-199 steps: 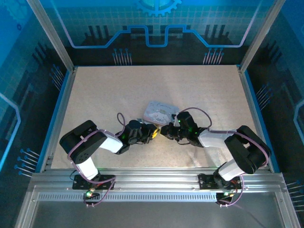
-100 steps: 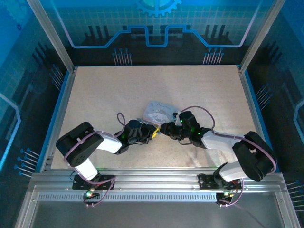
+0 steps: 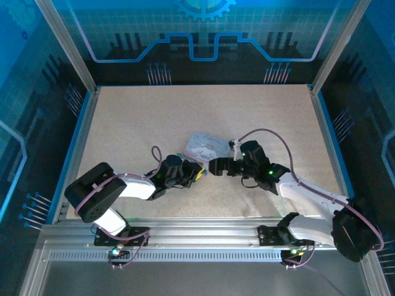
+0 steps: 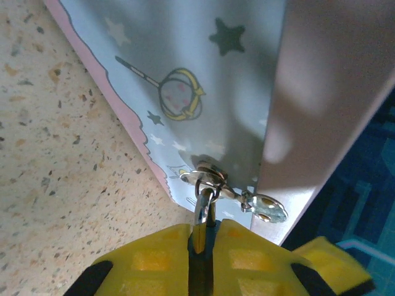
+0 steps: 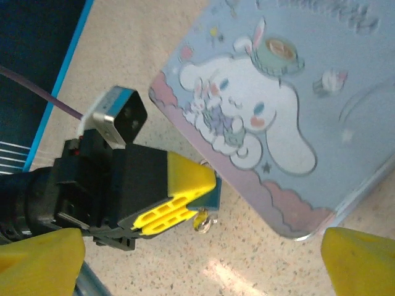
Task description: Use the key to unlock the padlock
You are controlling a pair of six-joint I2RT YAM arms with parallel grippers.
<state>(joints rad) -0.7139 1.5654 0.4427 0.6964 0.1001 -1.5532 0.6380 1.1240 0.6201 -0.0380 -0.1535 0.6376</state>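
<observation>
Left wrist view: the left claw (image 4: 207,234), yellow pads pressed together, pinches the blue body of the padlock, the thin metal loop of its shackle sticking out. The lock body shows between the pads. The loop passes through the hasp (image 4: 203,178) on the near edge of the tin (image 4: 185,74), which rests on the bench (image 4: 55,154). A small bright tab (image 4: 266,208) lies just beside the hasp; whether it is the key cannot be told.

Right wrist view: the right claw (image 5: 197,265) stands spread wide and holds nothing, its fingers (image 5: 38,259) on either side of the left claw and the tin's corner.

Top external view: both claws meet close together at the near edge of the tin.

Hazards, as judged:
(a) The grip is on the lock body only, so a twist from the key may roll the padlock out of the pads.
(b) Shackle and hasp are linked, so a pull by the left claw would drag or tilt the tin.
(c) The claws work very near each other, and the right claw closing off-line could nip the left pad instead of the key.
(d) The key is tiny and not surely located, so it could be knocked under the tin.
</observation>
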